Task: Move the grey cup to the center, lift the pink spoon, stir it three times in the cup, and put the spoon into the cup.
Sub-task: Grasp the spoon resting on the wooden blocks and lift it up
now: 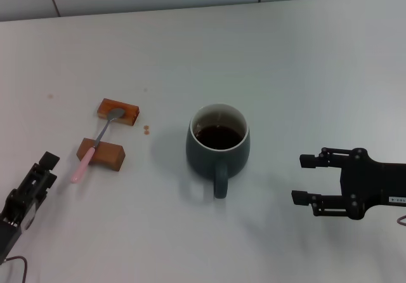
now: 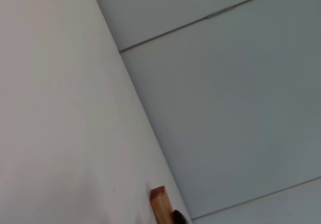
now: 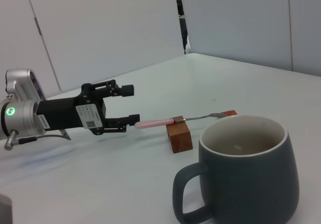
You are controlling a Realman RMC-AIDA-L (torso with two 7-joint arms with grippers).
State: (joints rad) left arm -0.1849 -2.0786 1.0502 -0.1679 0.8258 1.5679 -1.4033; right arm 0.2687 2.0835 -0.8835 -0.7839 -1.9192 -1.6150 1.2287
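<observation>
The grey cup [image 1: 217, 144] stands upright mid-table with dark liquid inside, its handle toward the front edge; it fills the near side of the right wrist view [image 3: 246, 176]. The pink spoon [image 1: 89, 156] lies across two brown blocks, its metal bowl on the far block and its pink handle [image 3: 153, 123] overhanging the near one. My left gripper [image 1: 48, 162] is low at the front left, open, a short gap from the handle's end; the right wrist view shows it [image 3: 129, 104] with nothing between its fingers. My right gripper [image 1: 309, 179] hovers open to the right of the cup, apart from it.
The near brown block [image 1: 101, 153] and the far brown block [image 1: 118, 111] stand left of the cup; one block [image 2: 161, 205] shows in the left wrist view. Small brown spots [image 1: 146, 129] mark the white table [image 1: 285, 73]. A panelled wall lies behind.
</observation>
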